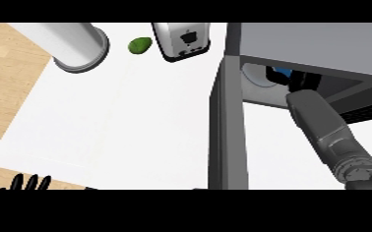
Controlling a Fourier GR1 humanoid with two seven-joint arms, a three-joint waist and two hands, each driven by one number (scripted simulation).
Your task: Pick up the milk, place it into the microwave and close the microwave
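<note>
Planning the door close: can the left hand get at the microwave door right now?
Probably yes. The left hand rests at the lower left edge, and only bare counter lies between it and the open door. But the right forearm reaches into the microwave, so closing is blocked.

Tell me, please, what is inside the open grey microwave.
Inside the grey box-shaped microwave show a pale round turntable, a small blue item and the black right hand reaching in. The hand and grey forearm hide the rest of that item.
</note>
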